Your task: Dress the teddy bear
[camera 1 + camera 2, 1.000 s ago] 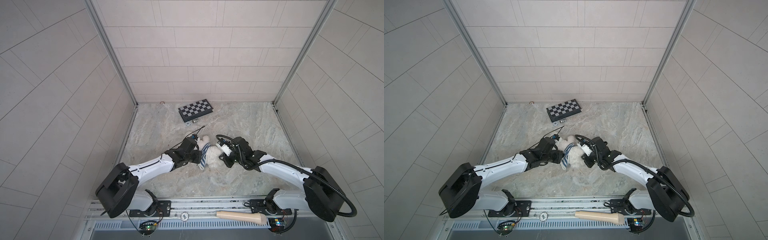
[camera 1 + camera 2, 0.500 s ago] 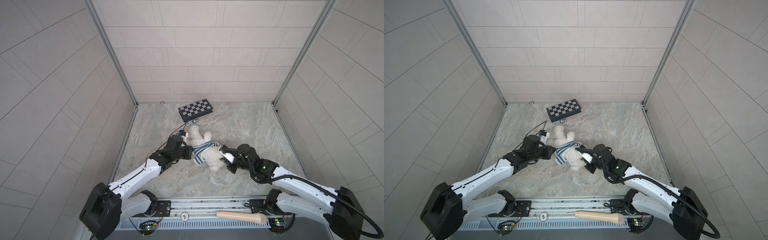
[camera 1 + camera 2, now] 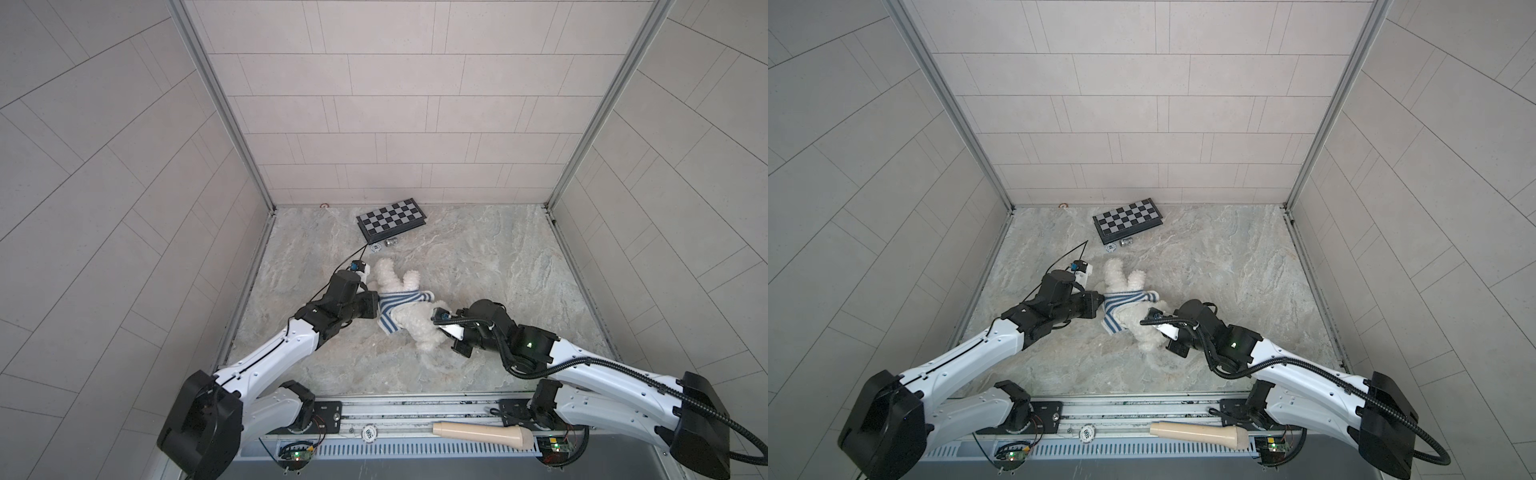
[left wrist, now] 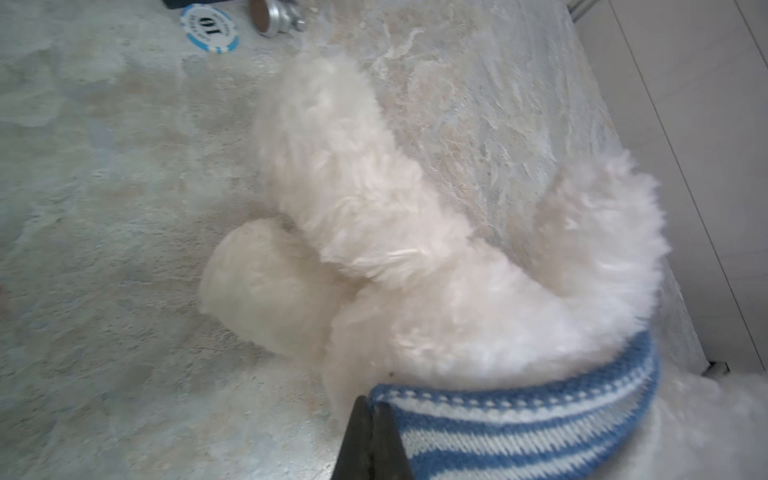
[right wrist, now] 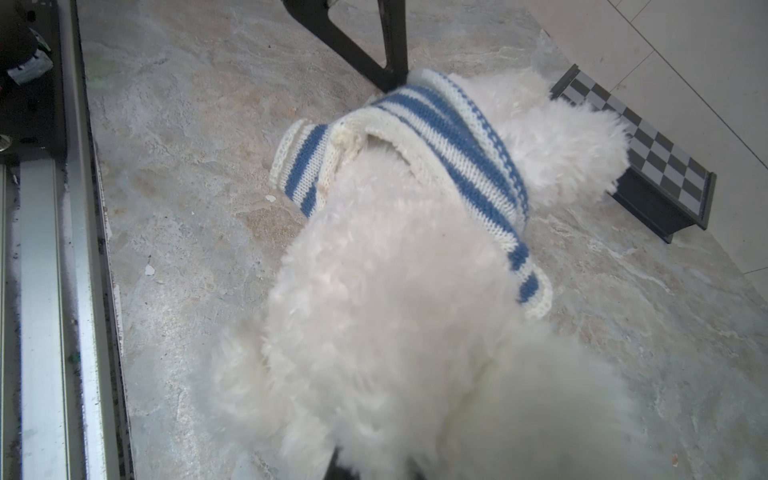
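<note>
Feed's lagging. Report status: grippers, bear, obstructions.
Left gripper shut on shirt hem. Right gripper shut on bear. Shirt bunched round its middle, one sleeve empty. Chessboard apart, behind.

Chessboard point(image 3: 390, 220) by back wall, poker chip point(image 4: 210, 28), metal cylinder point(image 4: 270, 16) beside it, beige handle point(image 3: 482, 434)

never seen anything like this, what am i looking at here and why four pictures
These are two robot arms with pincer grippers working over a stone-patterned table. Two pictures look down from overhead cameras side by side; the other two come from a camera on each wrist, hence the close-ups. On the table lie a fluffy white teddy bear, a chessboard, a poker chip and a small metal piece. The left gripper is pinched shut on the striped shirt around the bear's middle; the right gripper grips the bear's near end.
</note>
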